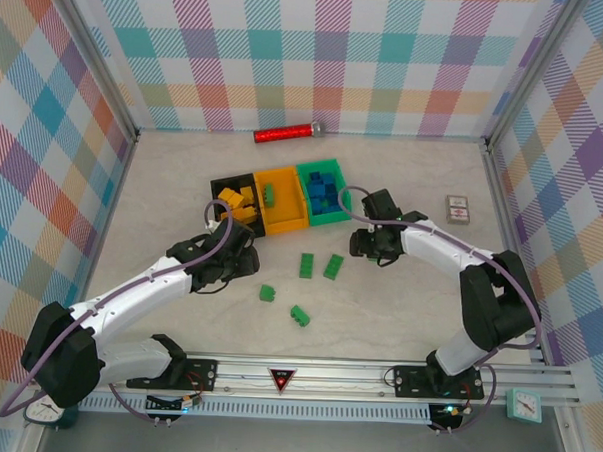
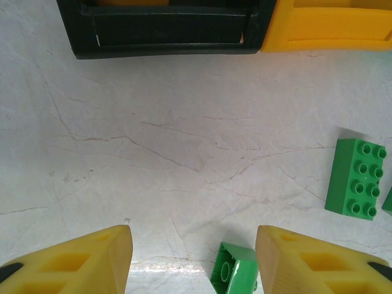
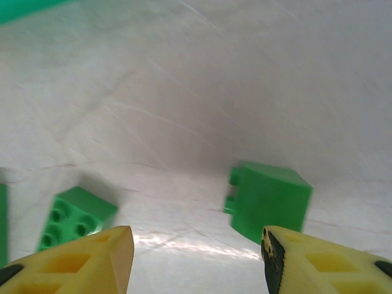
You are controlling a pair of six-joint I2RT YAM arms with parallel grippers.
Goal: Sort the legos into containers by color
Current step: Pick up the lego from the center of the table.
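The light is bright and even and seems to come from above; on the pale marbled table the shadows are short and soft. Just before the left gripper the picture is sharp, with a white patch of glare. The long green studded plastic brick, ahead to the right, throws a faint shadow on its far side. Before the right gripper all is a little blurred: the green plastic cube-shaped brick has soft edges, and a stripe of glare lies close by.

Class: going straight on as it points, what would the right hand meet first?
Probably the bare pale tabletop, passing between the four-stud green plastic brick and the taller green plastic brick; depth is unclear.
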